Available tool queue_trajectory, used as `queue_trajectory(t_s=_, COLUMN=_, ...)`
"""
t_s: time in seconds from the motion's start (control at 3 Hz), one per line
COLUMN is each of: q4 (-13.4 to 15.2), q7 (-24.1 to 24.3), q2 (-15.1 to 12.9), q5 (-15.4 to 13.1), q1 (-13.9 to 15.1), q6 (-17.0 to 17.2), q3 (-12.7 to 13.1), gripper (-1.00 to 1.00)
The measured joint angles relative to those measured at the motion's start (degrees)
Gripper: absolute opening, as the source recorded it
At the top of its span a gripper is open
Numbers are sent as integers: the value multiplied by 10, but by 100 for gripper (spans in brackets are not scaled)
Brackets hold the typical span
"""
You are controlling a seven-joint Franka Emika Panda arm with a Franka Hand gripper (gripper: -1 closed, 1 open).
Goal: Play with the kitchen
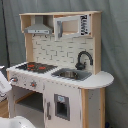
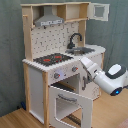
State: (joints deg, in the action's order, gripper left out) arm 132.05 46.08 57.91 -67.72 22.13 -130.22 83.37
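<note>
Kitchen (image 2: 55, 60) standing on floor, oven door (image 2: 70, 102) hanging open. I am holding arm (image 2: 102, 77) near knobs (image 2: 75, 69); claw hidden, cannot tell its state. Risk: arm striking counter edge or open door, tipping kitchen.

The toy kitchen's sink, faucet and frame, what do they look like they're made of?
The sink looks like bare metal, probably steel: grey, with a dull shine. The faucet is black and smooth, likely plastic or painted metal; the look leaves that open. The kitchen frame shows pale wood-grain edges with flat white painted panels, which suggests painted wood or fibreboard.
</note>
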Motion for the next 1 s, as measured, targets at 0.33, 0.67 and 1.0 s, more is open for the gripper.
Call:
queue_trajectory(t_s=0.33, q4=5, q7=20, q2=0, q5=0, q1=31, q6=-44, q3=22, gripper=100)
queue_trajectory(t_s=0.67, q4=6, q7=53, q2=0, q5=0, q1=63, q6=-77, q3=50, gripper=100)
queue_trajectory(t_s=1.0, q4=7, q7=86, q2=0, q5=0, q1=92, q6=-118, q3=62, gripper=100)
